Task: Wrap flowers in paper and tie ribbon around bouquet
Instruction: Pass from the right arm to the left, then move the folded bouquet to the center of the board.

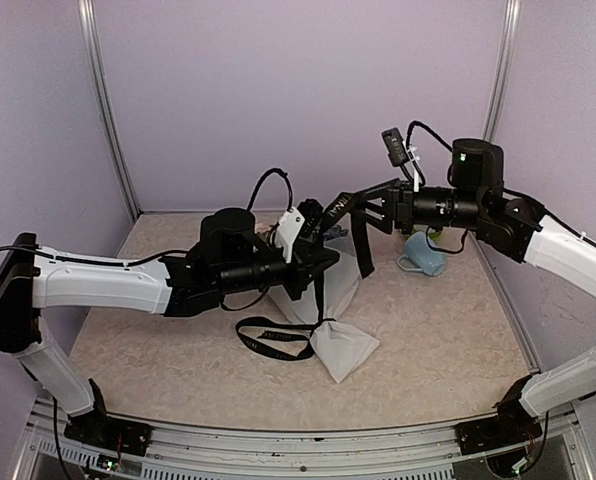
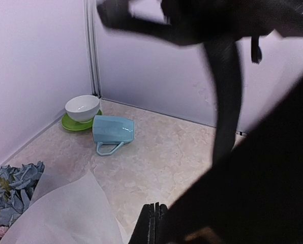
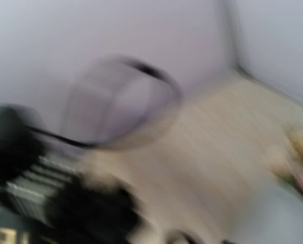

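The bouquet lies mid-table as a cone of frosted white paper [image 1: 343, 345] [image 2: 65, 213], its foot pointing at me. Its flowers show best in the left wrist view, as a blue hydrangea head [image 2: 11, 190] at the lower left. The black ribbon [image 1: 363, 245] [image 2: 225, 101] hangs from the raised grippers, drops in a thin strand to the cone and loops on the table. My left gripper [image 1: 326, 258] [image 2: 155, 223] is above the cone, shut on the ribbon. My right gripper [image 1: 363, 205] is just to its right with fingers apart, the ribbon draped by them. The right wrist view is blurred.
A light blue mug [image 1: 425, 255] [image 2: 112, 129] lies on its side at the back right. Behind it a white bowl [image 2: 83, 108] sits on a green saucer [image 2: 72, 123] by the corner post. Lilac walls close in the back and sides.
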{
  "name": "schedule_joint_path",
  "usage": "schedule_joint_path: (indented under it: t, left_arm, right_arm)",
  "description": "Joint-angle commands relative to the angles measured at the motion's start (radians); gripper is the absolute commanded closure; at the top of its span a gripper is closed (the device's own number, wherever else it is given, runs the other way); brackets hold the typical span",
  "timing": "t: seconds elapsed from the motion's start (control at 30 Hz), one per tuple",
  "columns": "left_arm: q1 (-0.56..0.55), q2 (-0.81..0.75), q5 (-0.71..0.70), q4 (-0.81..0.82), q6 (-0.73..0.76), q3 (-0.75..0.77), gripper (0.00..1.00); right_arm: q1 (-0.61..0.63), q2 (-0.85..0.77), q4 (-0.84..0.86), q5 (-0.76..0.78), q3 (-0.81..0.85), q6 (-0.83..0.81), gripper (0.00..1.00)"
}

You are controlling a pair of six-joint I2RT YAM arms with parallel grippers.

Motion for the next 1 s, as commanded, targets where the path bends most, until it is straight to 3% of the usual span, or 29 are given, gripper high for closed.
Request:
schedule_joint_path:
  t: [0.0,0.13,0.43,0.53,0.63,0.73,0.83,0.97]
  left_arm:
    - [0.041,0.022,-0.001,-0.033,-0.081,0.033,1.0]
    - [0.041,0.025,-0.006,-0.012,-0.107,0.023,1.0]
    - [0.009,-0.012,-0.036,0.063,-0.077,0.029,1.0]
    - [-0.006,-0.02,-0.03,0.091,-0.052,0.031,1.0]
    - [-0.009,0.001,-0.018,0.088,-0.05,0.043,1.0]
    - [-0.01,0.02,0.001,0.1,-0.068,0.053,1.0]
    - [-0.017,0.032,0.039,0.129,-0.079,0.063,1.0]
    - [-0.022,0.047,0.09,0.146,-0.081,0.085,1.0]
  right_arm:
    - [-0.108,-0.009,-0.192,0.098,-0.175,0.03,0.36]
    - [-0.119,-0.006,-0.156,0.091,-0.34,-0.011,0.21]
    - [-0.119,0.217,0.065,-0.088,-0.508,-0.044,0.2]
    - [-0.119,0.312,0.158,-0.139,-0.521,-0.031,0.34]
    - [-0.113,0.397,0.204,-0.167,-0.505,-0.02,0.6]
    - [-0.087,0.451,0.232,-0.171,-0.509,-0.008,0.78]
    - [-0.047,0.475,0.269,-0.156,-0.53,0.019,0.88]
    - [0.034,0.484,0.361,-0.161,-0.566,0.084,0.92]
